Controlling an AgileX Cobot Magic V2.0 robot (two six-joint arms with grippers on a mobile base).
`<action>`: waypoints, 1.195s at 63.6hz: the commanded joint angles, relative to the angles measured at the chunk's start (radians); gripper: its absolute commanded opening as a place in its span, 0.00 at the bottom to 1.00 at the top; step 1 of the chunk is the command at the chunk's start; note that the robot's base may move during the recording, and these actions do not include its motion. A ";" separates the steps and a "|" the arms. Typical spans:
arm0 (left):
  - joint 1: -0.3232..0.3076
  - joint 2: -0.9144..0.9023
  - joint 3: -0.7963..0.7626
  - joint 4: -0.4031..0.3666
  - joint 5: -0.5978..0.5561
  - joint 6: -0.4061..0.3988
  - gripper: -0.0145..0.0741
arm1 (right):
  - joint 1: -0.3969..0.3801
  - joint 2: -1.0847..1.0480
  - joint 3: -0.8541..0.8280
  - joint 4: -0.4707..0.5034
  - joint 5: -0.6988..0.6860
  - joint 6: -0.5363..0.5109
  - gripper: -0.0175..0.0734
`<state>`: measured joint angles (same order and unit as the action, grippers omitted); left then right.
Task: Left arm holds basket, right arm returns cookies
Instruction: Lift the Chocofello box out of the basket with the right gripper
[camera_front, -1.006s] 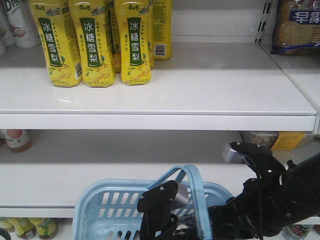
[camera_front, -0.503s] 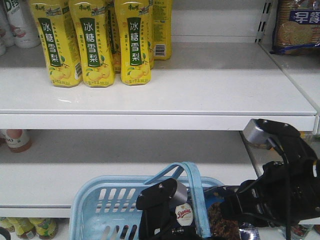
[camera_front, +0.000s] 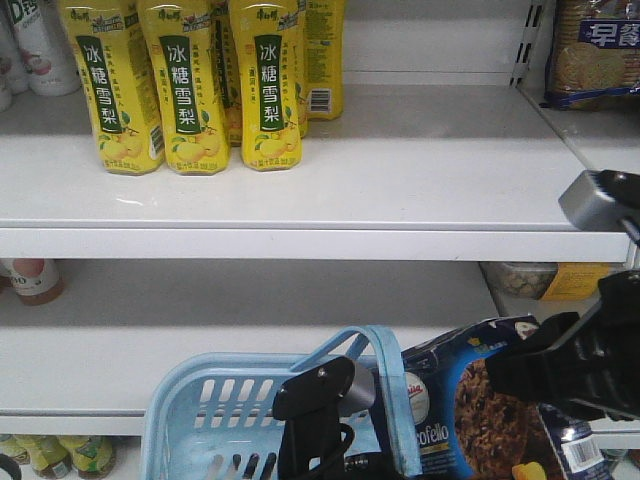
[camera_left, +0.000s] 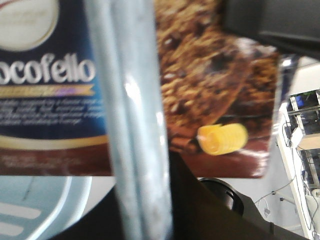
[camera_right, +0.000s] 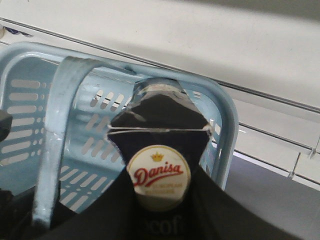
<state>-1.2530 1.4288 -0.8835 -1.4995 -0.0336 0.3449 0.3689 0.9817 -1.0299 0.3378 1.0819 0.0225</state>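
Two right fingers (camera_right: 216, 210) pinch the cookies (camera_right: 160, 125); only that wrist view reads Danisa; left fingers hidden.

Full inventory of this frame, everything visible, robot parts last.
drink bottles: at least four, yellow, upper shelf left
white bottles: at least two, white, top-left corner
biscuit pack: one, blue wrap, top right
shelves: stacked, white, across the background
basket: one, light blue, bottom centre
cookie box: one, navy, at the basket's right rim
left arm: one, black, at the basket handle, grip hidden
right gripper: one, black, shut on the cookie box
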 joint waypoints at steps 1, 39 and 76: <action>-0.001 -0.042 -0.035 0.010 -0.007 0.006 0.16 | -0.003 -0.035 -0.058 0.027 -0.026 0.006 0.36; -0.001 -0.042 -0.035 0.010 -0.007 0.006 0.16 | -0.003 -0.141 -0.220 -0.127 0.053 0.098 0.36; -0.001 -0.042 -0.035 0.010 -0.007 0.006 0.16 | -0.003 -0.147 -0.243 -0.292 -0.293 0.239 0.36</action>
<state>-1.2530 1.4288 -0.8835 -1.5004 -0.0267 0.3449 0.3689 0.8390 -1.2453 0.0964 0.9372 0.2244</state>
